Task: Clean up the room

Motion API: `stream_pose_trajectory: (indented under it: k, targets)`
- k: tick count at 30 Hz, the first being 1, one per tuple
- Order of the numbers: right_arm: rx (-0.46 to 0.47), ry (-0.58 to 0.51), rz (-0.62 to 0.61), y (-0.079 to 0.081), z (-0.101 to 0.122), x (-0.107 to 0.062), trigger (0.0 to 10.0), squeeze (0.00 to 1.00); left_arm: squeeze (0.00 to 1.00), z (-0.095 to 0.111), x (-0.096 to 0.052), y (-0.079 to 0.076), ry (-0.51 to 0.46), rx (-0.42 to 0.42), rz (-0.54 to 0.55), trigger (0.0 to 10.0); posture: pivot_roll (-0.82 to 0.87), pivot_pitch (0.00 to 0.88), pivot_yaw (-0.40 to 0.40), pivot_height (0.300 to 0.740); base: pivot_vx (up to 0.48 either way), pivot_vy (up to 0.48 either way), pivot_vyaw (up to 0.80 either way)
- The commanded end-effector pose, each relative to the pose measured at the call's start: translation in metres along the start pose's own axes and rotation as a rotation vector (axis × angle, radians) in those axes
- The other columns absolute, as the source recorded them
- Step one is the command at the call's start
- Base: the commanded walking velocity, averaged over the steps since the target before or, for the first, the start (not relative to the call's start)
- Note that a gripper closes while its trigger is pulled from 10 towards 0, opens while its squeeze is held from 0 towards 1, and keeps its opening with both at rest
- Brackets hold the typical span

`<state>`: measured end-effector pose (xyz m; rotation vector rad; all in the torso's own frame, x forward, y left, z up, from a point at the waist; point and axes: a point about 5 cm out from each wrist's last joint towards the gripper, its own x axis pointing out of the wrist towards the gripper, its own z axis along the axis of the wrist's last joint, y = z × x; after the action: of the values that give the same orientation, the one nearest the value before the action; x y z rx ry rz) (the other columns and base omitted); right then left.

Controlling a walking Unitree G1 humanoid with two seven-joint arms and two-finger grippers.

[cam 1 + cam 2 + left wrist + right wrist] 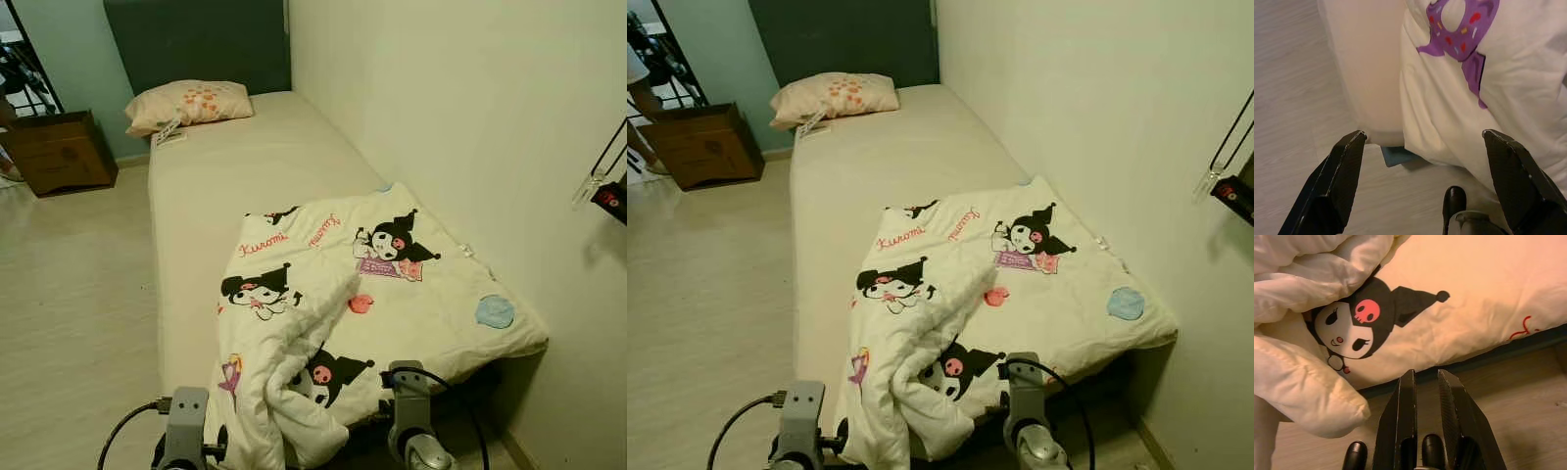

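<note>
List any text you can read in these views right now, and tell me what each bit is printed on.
"Kuromi": red script on the white cartoon-print quilt, near its upper left corner on the bed.
A second red script word beside it, turned at an angle: also "Kuromi".
Pink and purple banner under the cartoon character on the quilt: lettering too small to read.
Red mark on the black object hanging on the wall: unreadable.

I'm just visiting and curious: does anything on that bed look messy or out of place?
Yes. The cartoon-print blanket lies crooked across the foot of the bed, one corner bunched and hanging over the edge toward the floor. The pillow sits askew at the head.
</note>
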<state>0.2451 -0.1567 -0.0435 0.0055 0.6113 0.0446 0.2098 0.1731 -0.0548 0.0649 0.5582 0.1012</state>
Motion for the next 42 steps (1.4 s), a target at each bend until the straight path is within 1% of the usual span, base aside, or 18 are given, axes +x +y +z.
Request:
stream_pose_trajectory:
  k: [1,6,12,14,17,22,23,24,26,29,33,35,39,40,42]
  targets:
    - [0.018,0.003,0.005,0.003,-0.004,-0.002,10.0,0.0,0.0,-0.008,-0.003,0.004,0.031,0.015,0.003,10.0,-0.04,0.115,0.007,0.74,0.0,0.0,0.0]
    - [0.031,-0.001,0.006,0.004,-0.006,-0.002,10.0,0.0,0.0,-0.01,-0.004,0.006,0.037,0.009,-0.006,10.0,-0.06,0.109,0.019,0.74,0.0,0.0,0.0]
    - [0.019,-0.007,0.022,0.003,-0.004,-0.002,10.0,0.0,0.0,-0.002,0.001,0.0,0.019,-0.018,-0.021,10.0,-0.04,0.093,0.011,0.74,0.0,0.0,0.0]
    - [0.02,-0.012,0.024,0.002,-0.002,-0.002,10.0,0.0,0.0,0.002,0.002,-0.003,0.008,-0.032,-0.045,10.0,-0.05,0.088,0.018,0.74,0.0,0.0,0.0]
    - [0.025,-0.024,0.034,0.003,0.002,0.0,10.0,0.0,0.0,0.001,0.002,-0.005,0.018,-0.024,-0.07,10.0,-0.05,0.086,0.017,0.74,0.0,0.0,0.0]
    - [0.017,-0.024,0.047,0.005,0.002,0.0,10.0,0.0,0.0,0.001,0.002,-0.004,0.018,-0.027,-0.066,10.0,-0.05,0.082,0.014,0.74,0.0,0.0,0.0]
    - [-0.046,0.002,0.072,0.011,-0.001,0.0,10.0,0.0,0.0,0.001,0.002,-0.002,0.019,-0.014,-0.056,10.0,-0.05,0.078,0.018,0.74,0.0,0.0,0.0]
    - [-0.046,0.002,0.072,0.011,-0.001,0.0,10.0,0.0,0.0,0.001,0.002,-0.002,0.019,-0.014,-0.056,10.0,-0.05,0.078,0.018,0.74,0.0,0.0,0.0]
    - [-0.084,0.023,0.08,0.014,-0.004,0.0,10.0,0.0,0.0,0.0,0.002,0.0,0.024,-0.01,-0.044,10.0,-0.05,0.078,0.02,0.74,0.0,0.0,0.0]
    - [-0.084,0.03,0.066,0.015,-0.004,0.0,10.0,0.0,0.0,-0.001,0.002,0.002,0.03,-0.013,-0.037,10.0,-0.05,0.074,0.023,0.74,0.0,0.0,0.0]
    - [-0.057,0.072,0.042,0.012,-0.008,0.0,10.0,0.0,0.0,-0.001,0.003,0.003,0.039,0.004,-0.027,10.0,-0.05,0.068,0.021,0.74,0.0,0.0,0.0]
    - [-0.042,0.077,0.039,0.011,-0.008,0.0,10.0,0.0,0.0,-0.001,0.003,0.003,0.044,0.009,-0.028,10.0,-0.05,0.069,0.021,0.74,0.0,0.0,0.0]
    - [-0.04,0.075,0.04,0.011,-0.008,0.0,10.0,0.0,0.0,-0.001,0.003,0.003,0.044,0.01,-0.028,10.0,-0.05,0.069,0.021,0.74,0.0,0.0,0.0]
    - [0.019,0.068,0.039,0.009,-0.006,0.001,10.0,0.0,0.0,0.0,0.003,0.002,0.036,0.0,-0.032,10.0,-0.04,0.066,0.017,0.74,0.0,0.0,0.0]
    - [0.06,0.061,0.053,0.009,-0.005,0.001,10.0,0.0,0.0,0.0,0.003,0.001,0.03,-0.005,-0.044,10.0,-0.04,0.066,0.017,0.74,0.0,0.0,0.0]
